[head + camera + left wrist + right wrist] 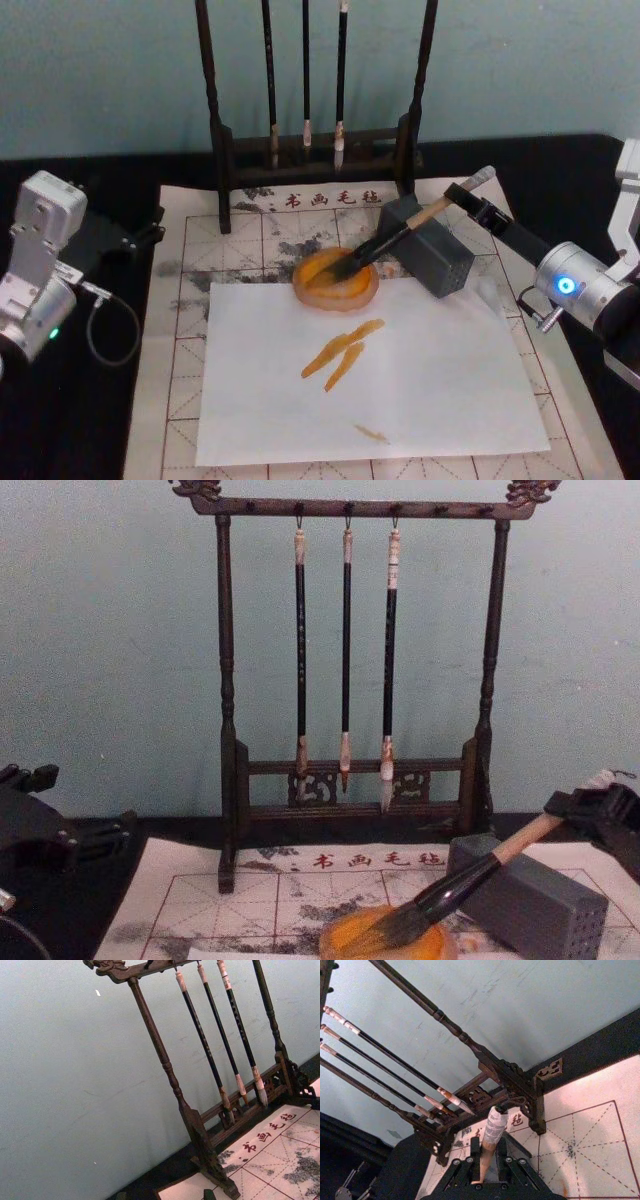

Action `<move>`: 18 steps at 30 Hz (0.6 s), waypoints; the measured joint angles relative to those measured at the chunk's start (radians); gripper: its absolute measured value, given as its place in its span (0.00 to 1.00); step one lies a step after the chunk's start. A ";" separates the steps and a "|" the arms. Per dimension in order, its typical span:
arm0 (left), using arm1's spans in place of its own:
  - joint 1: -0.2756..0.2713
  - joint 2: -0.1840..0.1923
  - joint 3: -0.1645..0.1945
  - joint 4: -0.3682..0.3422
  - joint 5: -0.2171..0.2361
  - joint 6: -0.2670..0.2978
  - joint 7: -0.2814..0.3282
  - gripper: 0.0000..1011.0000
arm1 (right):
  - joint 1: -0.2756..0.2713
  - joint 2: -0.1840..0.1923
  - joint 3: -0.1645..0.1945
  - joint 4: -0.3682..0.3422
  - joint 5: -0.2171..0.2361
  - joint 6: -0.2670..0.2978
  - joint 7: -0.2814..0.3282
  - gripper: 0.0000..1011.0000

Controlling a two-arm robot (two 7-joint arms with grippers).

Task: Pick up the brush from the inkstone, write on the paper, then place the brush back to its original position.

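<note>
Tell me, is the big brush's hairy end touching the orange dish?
Touching. In the chest view the brush, held by the right gripper, lays its bristles flat in the inkstone, no gap.

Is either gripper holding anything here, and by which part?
The right gripper holds the brush by the top of its pale handle, just below the white end cap; its bristles lie in the inkstone. The left gripper is parked at far left.
</note>
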 joint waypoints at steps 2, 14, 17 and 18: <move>0.000 0.000 0.000 0.000 0.000 0.000 0.000 0.99 | 0.000 0.000 0.000 0.000 0.000 0.000 0.000 0.20; 0.000 0.000 0.000 0.000 0.000 0.000 0.000 0.99 | 0.000 0.000 0.000 0.000 0.000 0.000 0.000 0.20; 0.000 0.000 0.000 0.000 0.000 0.000 0.000 0.99 | 0.000 0.000 0.000 0.000 0.000 0.000 0.000 0.20; 0.000 0.000 0.000 0.000 0.000 0.000 0.000 0.99 | 0.000 0.000 0.000 0.000 0.000 0.000 0.000 0.20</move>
